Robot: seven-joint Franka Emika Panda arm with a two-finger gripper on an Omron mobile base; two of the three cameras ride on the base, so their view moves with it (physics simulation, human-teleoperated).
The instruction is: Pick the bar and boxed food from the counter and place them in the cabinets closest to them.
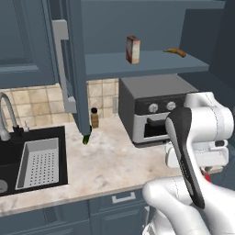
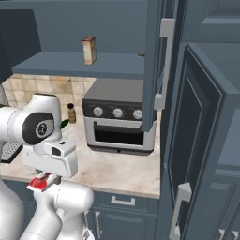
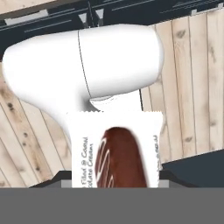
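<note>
- Low in the hand view, the bar (image 3: 116, 151) shows up close: a white wrapper with a zigzag top edge and a brown chocolate picture, held between the fingers of the gripper (image 3: 114, 186), which are closed on its sides.
- At the lower left of the right base view, the same bar (image 2: 41, 182) shows as a red and white sliver poking out under the hand, near the counter's front edge.
- Behind it in the hand view lie pale wooden floor planks (image 3: 192, 78).
- Across the middle of the left base view runs the beige counter (image 1: 105, 160), with a dark sink (image 1: 27, 156) and a grey drainer at the left.
- Toward the back of the counter stands a small brown bottle (image 1: 94, 118) with a dark cap, a green item (image 1: 86, 138) just in front of it, and a grey toaster oven (image 1: 153, 110) to the right.
- Highest and farthest, in the open cabinets (image 1: 69, 64), the boxed food (image 1: 133, 49) stands upright on the shelf, well apart from an orange item (image 1: 175, 52) lying further right.
</note>
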